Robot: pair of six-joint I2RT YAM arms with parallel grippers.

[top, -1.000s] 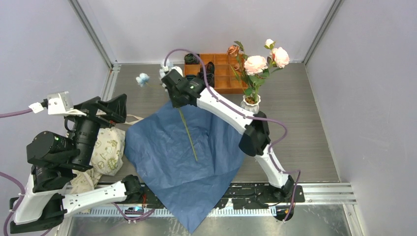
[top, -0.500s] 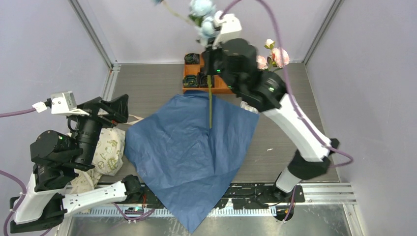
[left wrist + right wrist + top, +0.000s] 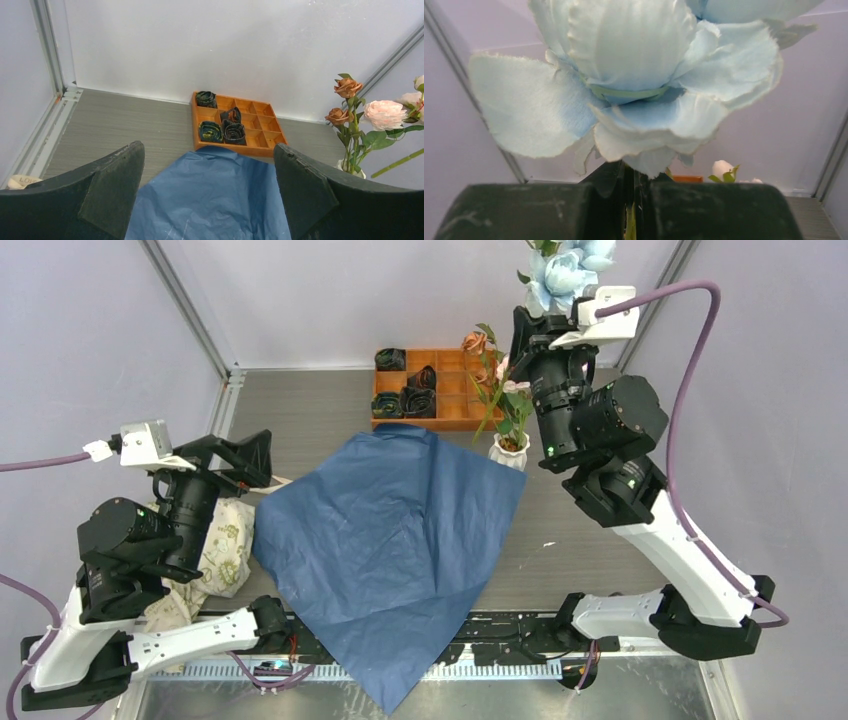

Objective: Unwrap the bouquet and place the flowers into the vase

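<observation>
High at the table's far right, the right gripper [image 3: 630,192] is clamped on the thin stem of a pale blue flower [image 3: 634,65] with frayed cloth petals, and should steer the stem tip down into the white vase [image 3: 510,452] below, beside the pink blooms [image 3: 385,114], the left gripper [image 3: 207,147] gaping idle
</observation>
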